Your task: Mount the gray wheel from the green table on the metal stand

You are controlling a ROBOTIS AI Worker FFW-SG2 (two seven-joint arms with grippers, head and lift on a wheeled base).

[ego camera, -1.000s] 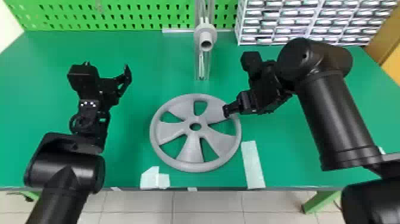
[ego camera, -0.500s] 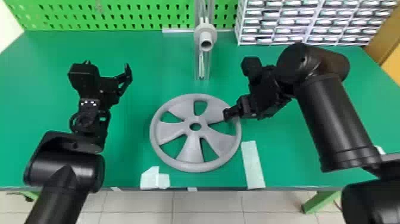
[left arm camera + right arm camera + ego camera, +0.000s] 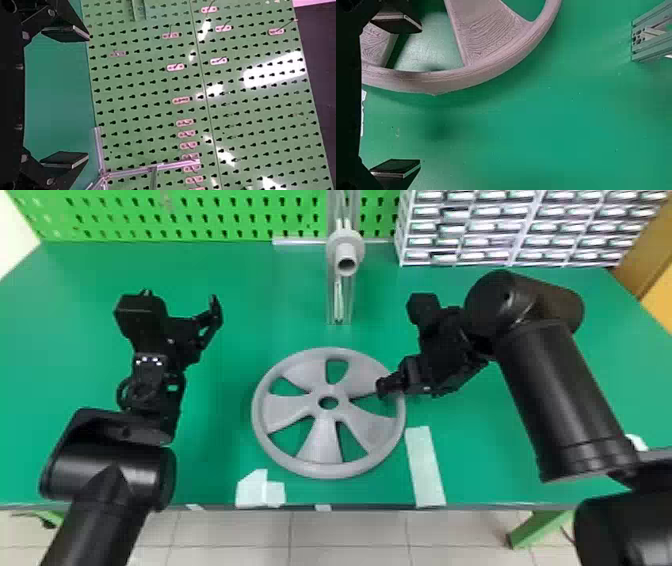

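Holds the right pincer (image 3: 384,387) released, with spread fingers, at the rim of the gray wheel (image 3: 325,435), lying on the green table (image 3: 475,450) to its left. Has the metal stand (image 3: 346,244) farther ahead. Holds the left pincer (image 3: 212,312) also released.

We have a wide free lane over the table (image 3: 225,425) between the left arm (image 3: 110,470) and the gray wheel (image 3: 325,440), and a shorter gap from the wheel to the metal stand's (image 3: 340,307) foot. The stand's peg (image 3: 346,255) juts out at us, open on both sides. Behind, the pegboard (image 3: 200,215) and drawer cabinet (image 3: 520,230) bar our way. The right arm (image 3: 565,400) fills space right of the wheel; between the right claw's (image 3: 389,386) parted fingers, our wrist view shows rim, then room outside it.
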